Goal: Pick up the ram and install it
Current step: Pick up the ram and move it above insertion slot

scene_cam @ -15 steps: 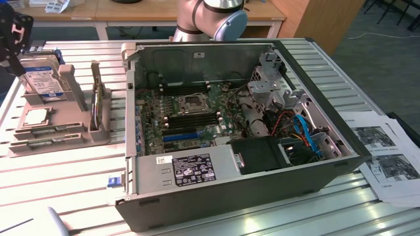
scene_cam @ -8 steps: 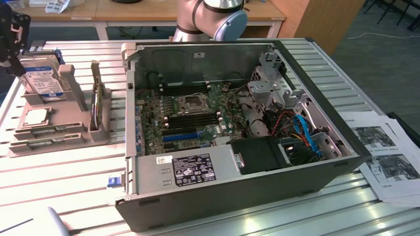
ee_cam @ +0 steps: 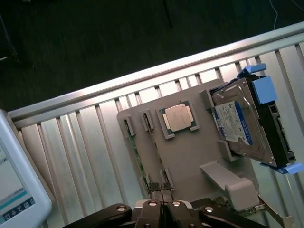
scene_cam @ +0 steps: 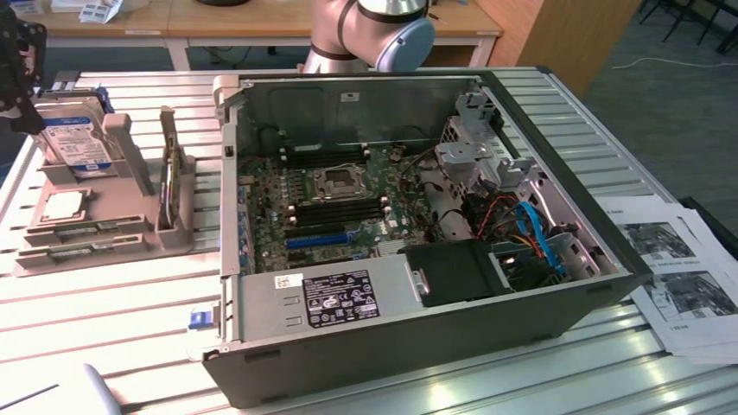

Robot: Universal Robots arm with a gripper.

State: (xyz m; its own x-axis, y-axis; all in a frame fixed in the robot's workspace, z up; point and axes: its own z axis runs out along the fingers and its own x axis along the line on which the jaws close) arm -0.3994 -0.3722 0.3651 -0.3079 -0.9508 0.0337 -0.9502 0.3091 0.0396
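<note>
While you are looking over this bench, you are seeing one arm (scene_cam: pixel 369 30), one gripper (ee_cam: pixel 160 187), one gray holder (ee_cam: pixel 190 156) and one opened computer case (scene_cam: pixel 403 346). The case is lying just beside the holder, on the exterior view's right of it.

On the holder you are counting one silver hard drive (ee_cam: pixel 237 126) with a blue-white label, which is standing tilted at one end. One square processor chip (ee_cam: pixel 178 118) is lying flat next to the drive, toward the holder's middle. Two narrow slots are running along the end opposite the drive. You are seeing one ram (ee_cam: pixel 137 161) sitting on edge in the outermost slot, with its thin green edge running along the holder's rim. The slot between it and the processor is holding another ram, also on edge. Two printed sheets (scene_cam: pixel 675 259) are lying beyond the case, well apart from the holder. One white-framed screen (ee_cam: pixel 14 190) is sitting off the holder's ram side.

Your gripper is clenched, pads pressing together with nothing between them. It is hanging over the holder's slot end, by the clip of the inner slot. The rams are lying just beside the fingertips and are not gripped. You cannot tell how high above the holder the tips are hanging.
</note>
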